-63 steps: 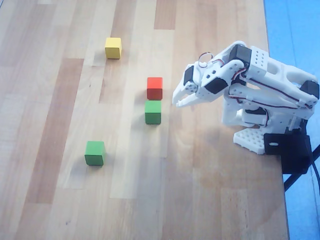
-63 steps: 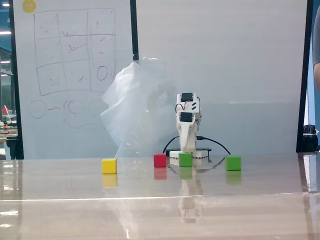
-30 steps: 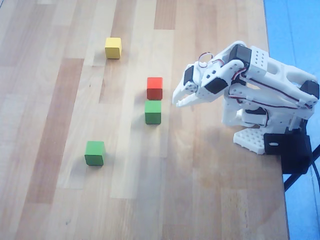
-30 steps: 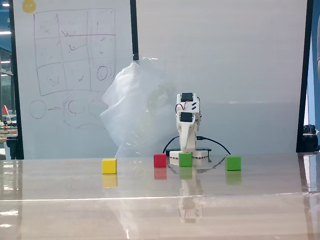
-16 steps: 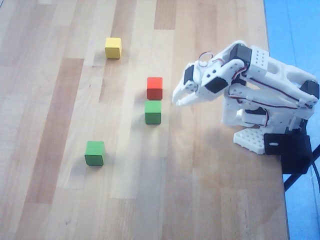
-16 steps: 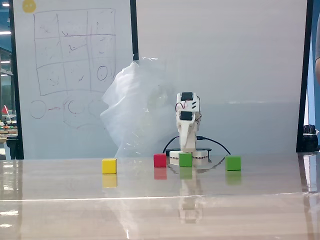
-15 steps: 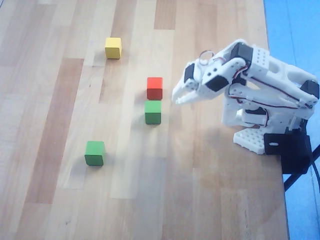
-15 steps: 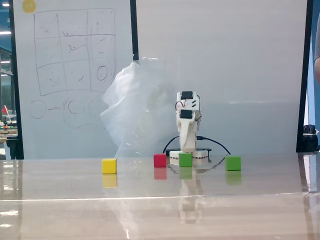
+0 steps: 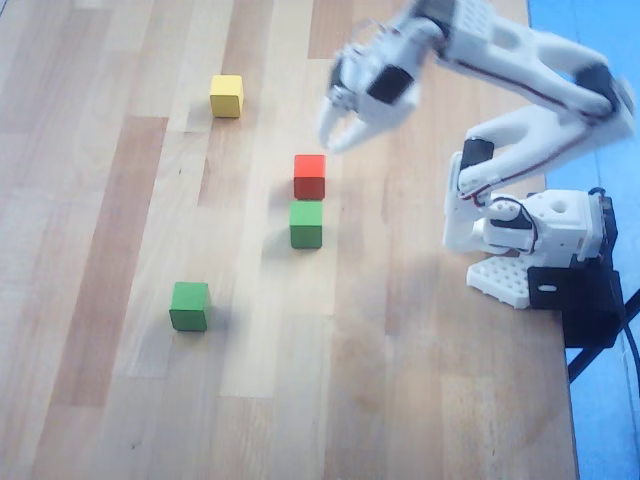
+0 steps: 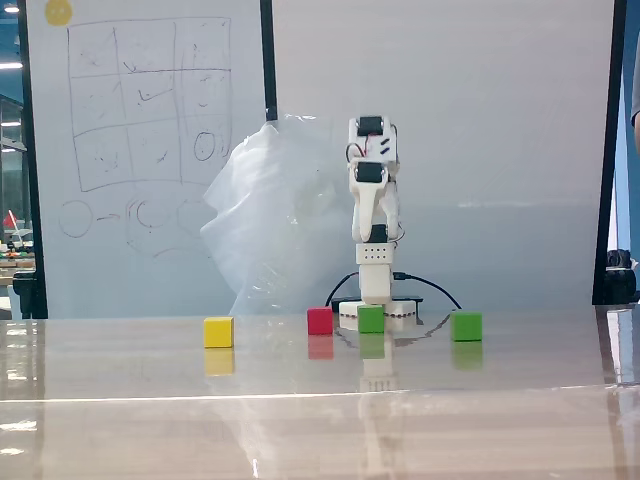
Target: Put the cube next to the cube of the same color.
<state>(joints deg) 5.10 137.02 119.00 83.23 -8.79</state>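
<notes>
Overhead: white arm [image 9: 520, 110] reaches from its base at right edge of the wood table [image 9: 120, 400] toward centre-top. Gripper [image 9: 335, 125] hangs in the air, blurred, tips pointing down-left; fingers look slightly apart w/ nothing between them. It's just above-right of the red cube [image 9: 309, 175], not touching.

Green cube [image 9: 306, 224] sits directly below red in overhead view, nearly touching it. 2nd green cube [image 9: 189, 305] lies well apart, lower-left, alone. Yellow cube [image 9: 227, 95] is upper-left, well away from the rest.

Fixed view, from table level facing the arm [image 10: 372, 200]: row reads yellow [image 10: 218, 332], red [image 10: 320, 320], green [image 10: 371, 319], green [image 10: 466, 326], l to r. Arm stands upright behind the middle green; gripper can't be made out here. Whiteboard [image 10: 140, 150] w/ sketches at back left, a crumpled clear plastic sheet [image 10: 265, 220] beside the arm.
</notes>
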